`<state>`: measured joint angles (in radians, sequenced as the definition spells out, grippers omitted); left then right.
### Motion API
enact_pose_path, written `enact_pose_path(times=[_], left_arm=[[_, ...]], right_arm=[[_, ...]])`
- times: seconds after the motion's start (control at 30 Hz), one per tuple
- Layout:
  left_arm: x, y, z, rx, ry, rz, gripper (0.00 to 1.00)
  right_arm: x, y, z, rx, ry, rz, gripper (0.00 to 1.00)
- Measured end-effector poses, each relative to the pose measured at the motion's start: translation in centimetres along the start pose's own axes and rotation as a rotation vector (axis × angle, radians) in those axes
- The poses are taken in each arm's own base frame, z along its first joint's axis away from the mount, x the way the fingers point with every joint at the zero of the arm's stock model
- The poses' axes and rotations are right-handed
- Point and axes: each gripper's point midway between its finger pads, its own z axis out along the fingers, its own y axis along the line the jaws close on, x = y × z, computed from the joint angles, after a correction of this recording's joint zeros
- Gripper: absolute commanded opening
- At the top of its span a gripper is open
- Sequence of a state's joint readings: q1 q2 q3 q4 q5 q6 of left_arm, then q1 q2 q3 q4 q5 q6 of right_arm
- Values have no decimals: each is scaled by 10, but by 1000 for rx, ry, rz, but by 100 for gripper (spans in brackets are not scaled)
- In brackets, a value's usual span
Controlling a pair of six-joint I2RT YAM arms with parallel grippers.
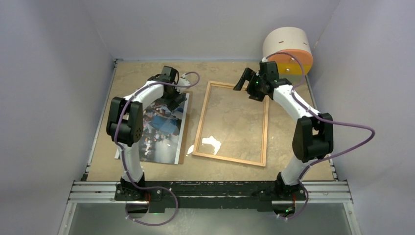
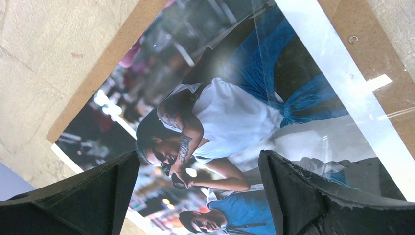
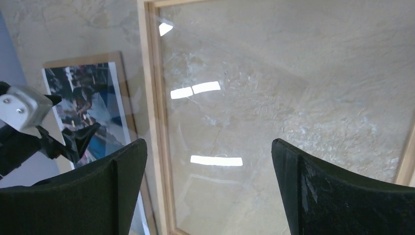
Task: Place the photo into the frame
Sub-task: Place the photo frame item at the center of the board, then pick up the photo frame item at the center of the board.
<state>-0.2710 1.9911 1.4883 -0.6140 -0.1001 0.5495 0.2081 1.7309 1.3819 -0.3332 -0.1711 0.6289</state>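
The photo [image 1: 164,128], one glossy blue-and-dark rectangular print, is laid on one brown fibreboard panel [image 2: 381,58] beside one light wooden frame [image 3: 157,98]; left gripper [image 2: 198,166] and right gripper [image 3: 209,147] are held wide apart.

Mottled beige table [image 1: 147,73] with the frame [image 1: 232,122] flat on it, a brown backing panel [image 2: 386,44] just beside.

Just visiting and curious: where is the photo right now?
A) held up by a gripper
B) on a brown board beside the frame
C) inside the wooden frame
B: the photo lies face up on the brown board, left of the frame, with nothing gripping it.
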Motion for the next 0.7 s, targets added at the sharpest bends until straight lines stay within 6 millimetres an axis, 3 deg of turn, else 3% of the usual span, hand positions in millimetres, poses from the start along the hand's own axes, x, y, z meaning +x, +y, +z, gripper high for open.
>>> enact_pose_path(times=[0.1,0.27,0.47,0.63,0.7], left_arm=[[2,2,0,6,0,-16,100],[11,23,-2,-11,-2,-65,100],[26,49,-2,-46,0,-133,100],[26,32,7,-29,3,-127,100],[28,21,10,-14,12,-117,100]], right_arm=[[20,-6,1,-14,36,30,95],[90,-24,-12,13,155,74,88],[156,-10,-31,-58,228,101,84],[198,-37,-25,-29,303,207,83],[204,-39,-22,-36,309,237,83]])
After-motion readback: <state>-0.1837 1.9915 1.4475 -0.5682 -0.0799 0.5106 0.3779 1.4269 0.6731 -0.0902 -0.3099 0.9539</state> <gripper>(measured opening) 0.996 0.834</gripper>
